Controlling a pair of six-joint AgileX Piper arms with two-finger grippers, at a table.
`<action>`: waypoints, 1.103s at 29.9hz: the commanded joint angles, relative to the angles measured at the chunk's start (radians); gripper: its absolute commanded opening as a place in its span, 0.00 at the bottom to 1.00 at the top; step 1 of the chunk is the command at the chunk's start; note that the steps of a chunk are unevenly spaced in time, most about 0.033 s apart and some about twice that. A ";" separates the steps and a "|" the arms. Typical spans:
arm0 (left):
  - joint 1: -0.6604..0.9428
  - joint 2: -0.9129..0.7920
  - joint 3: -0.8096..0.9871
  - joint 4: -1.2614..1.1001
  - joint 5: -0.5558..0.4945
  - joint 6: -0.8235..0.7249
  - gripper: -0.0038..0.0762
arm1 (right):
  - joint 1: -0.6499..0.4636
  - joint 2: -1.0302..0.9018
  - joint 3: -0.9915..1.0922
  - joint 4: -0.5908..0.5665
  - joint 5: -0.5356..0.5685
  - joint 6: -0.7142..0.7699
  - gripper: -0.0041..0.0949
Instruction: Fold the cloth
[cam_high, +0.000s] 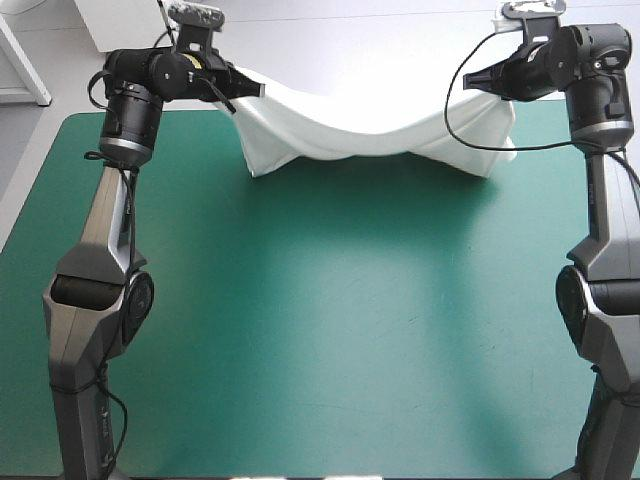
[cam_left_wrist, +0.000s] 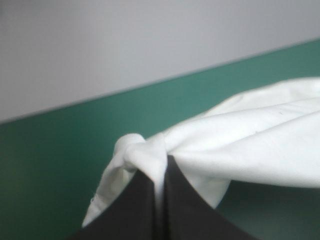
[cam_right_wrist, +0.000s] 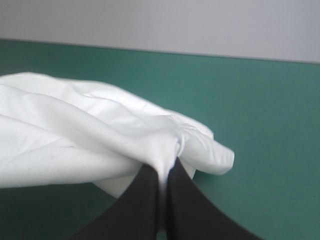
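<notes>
Over the table's (cam_high: 300, 340) far edge, left of its middle, the left gripper (cam_high: 250, 90) has its black fingers pinched all but together on a bunched corner of the T-shirt (cam_high: 370, 130), with white cloth squeezed between them. The T-shirt hangs above that far edge — slung between the two arms, sagging in the middle, its lowest folds seemingly touching the teal-green cover. Toward the far edge's right end, the right gripper (cam_high: 480, 78) is clamped the same way on the other bunched corner. To do this step well, I judge the arms should draw apart to take out the sag, hold level with each other, then lay the cloth toward the table's near edge — evenly, without twisting.
</notes>
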 joint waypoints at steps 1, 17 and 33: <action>-0.002 -0.027 -0.025 -0.048 0.090 -0.029 0.02 | -0.012 -0.041 -0.004 0.044 0.007 0.006 0.03; -0.031 -0.275 0.612 -0.005 0.008 -0.071 0.02 | -0.041 -0.339 0.736 0.134 -0.068 -0.017 0.03; -0.031 -0.642 1.402 -0.121 -0.179 -0.024 0.02 | -0.039 -0.650 1.446 0.131 -0.197 -0.055 0.02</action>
